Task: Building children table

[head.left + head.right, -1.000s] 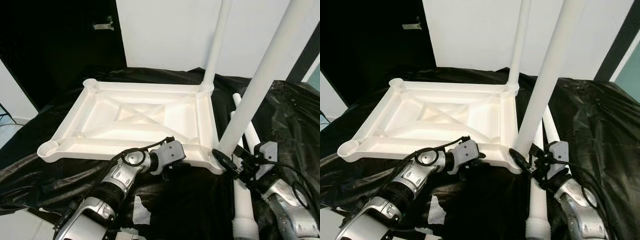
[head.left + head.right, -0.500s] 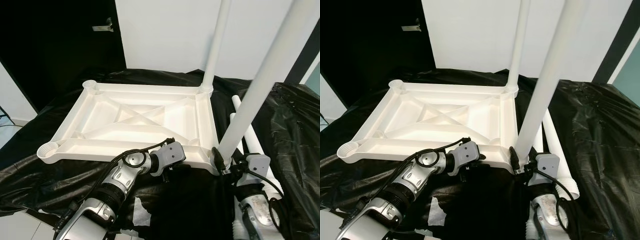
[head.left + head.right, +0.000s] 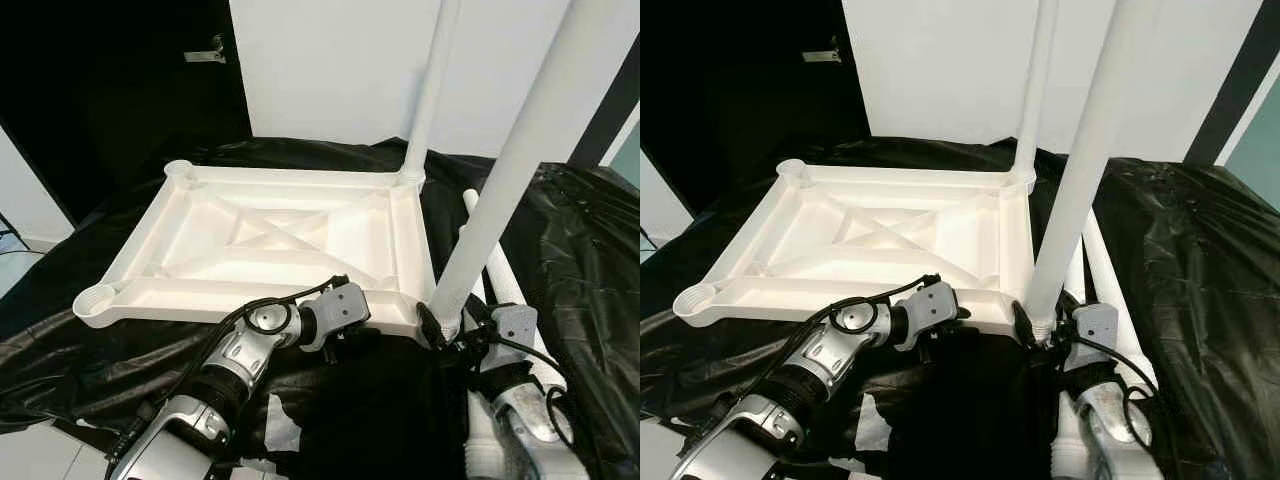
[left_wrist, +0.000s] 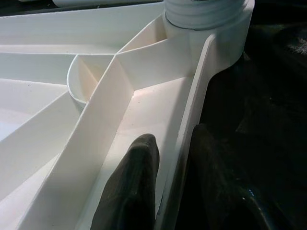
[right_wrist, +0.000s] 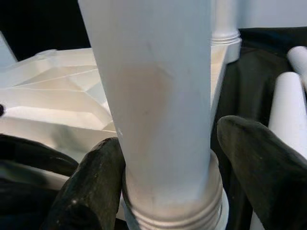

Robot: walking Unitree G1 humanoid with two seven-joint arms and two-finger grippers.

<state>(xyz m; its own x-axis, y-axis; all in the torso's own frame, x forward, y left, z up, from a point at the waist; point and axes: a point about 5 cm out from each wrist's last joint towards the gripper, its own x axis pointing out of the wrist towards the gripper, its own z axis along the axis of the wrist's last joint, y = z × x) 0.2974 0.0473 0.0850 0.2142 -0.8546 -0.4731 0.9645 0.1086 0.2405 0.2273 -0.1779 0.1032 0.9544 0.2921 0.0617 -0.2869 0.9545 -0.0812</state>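
Note:
A white tabletop (image 3: 270,235) lies upside down on a black sheet. One white leg (image 3: 430,90) stands upright in its far right corner socket. A second leg (image 3: 510,170) stands, slightly tilted, in the near right corner socket. My right gripper (image 3: 450,330) is open around that leg just above its threaded collar (image 5: 172,211), one finger (image 5: 91,182) on each side. My left gripper (image 4: 170,139) is shut on the tabletop's near rim (image 4: 192,120), one finger inside the wall and one outside, a short way from the socketed corner.
Loose white legs (image 3: 500,270) lie on the black sheet (image 3: 590,260) to the right of the tabletop, one (image 3: 485,440) under my right arm. A white wall stands behind, with a dark doorway at the back left. Two corner sockets (image 3: 98,297) on the left stand open.
My right arm has swung round from the right of the near leg to below it, open around the base. The leg now stands more upright. My left gripper has stayed on the rim.

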